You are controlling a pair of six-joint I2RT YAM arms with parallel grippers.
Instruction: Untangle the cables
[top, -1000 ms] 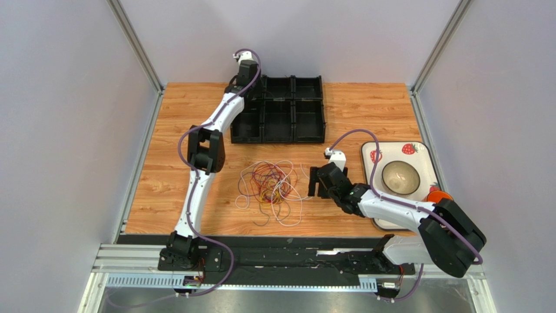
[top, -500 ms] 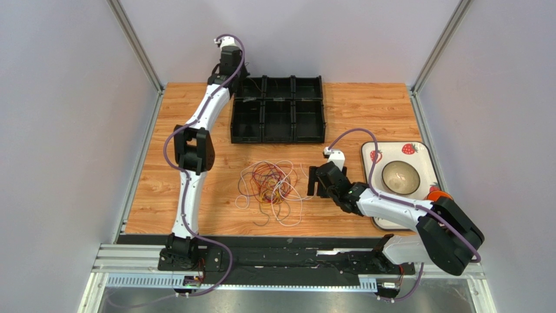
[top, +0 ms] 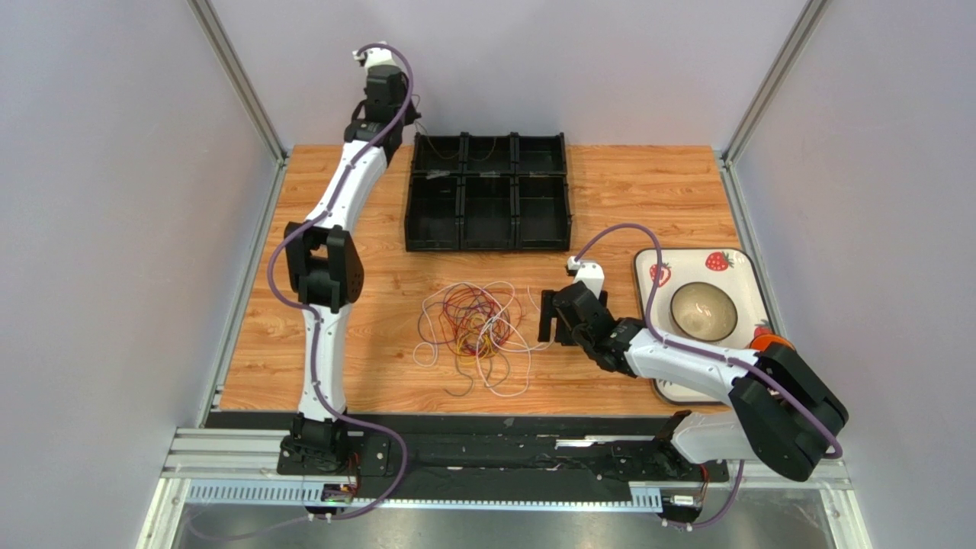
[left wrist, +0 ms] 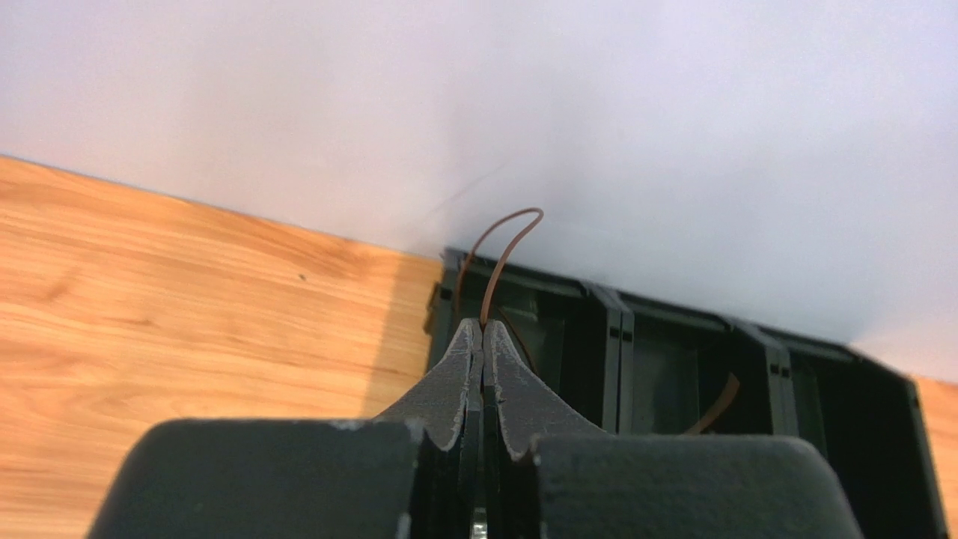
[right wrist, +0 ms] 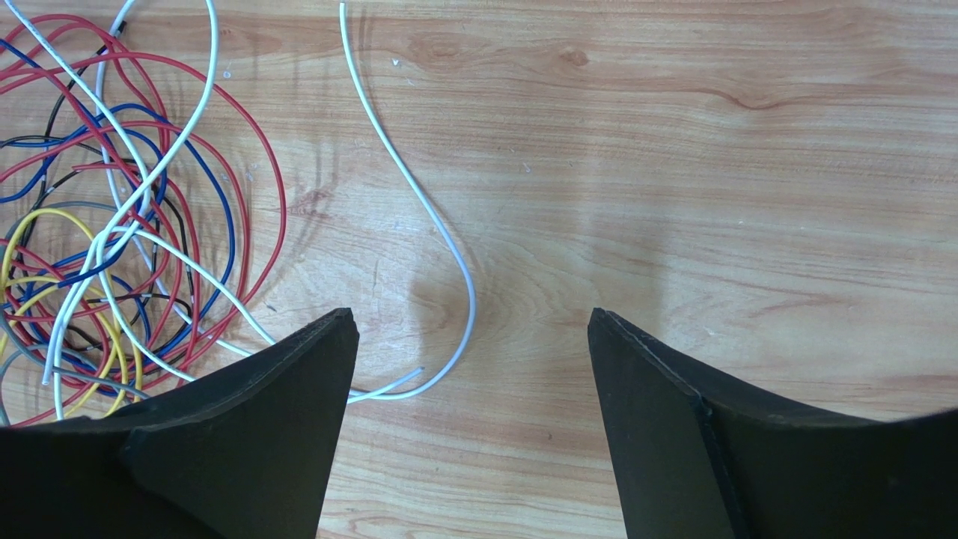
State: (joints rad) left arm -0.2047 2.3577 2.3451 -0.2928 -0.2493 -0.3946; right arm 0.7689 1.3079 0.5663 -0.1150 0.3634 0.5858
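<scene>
Left wrist view: left gripper clamps a thin brown wire beside the black divided tray, pulling it up and out; right gripper gapes near the multicoloured cable tangle.

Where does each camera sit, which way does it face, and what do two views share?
Top external: above and behind the bases, looking down at the table; the left arm and right arm show.
Left wrist: on the left arm, facing the black tray and back wall; shut jaws pinch a brown cable.
Right wrist: low, looking down at the cable tangle; open jaws show.
Shared: top and right wrist see the tangle.
</scene>
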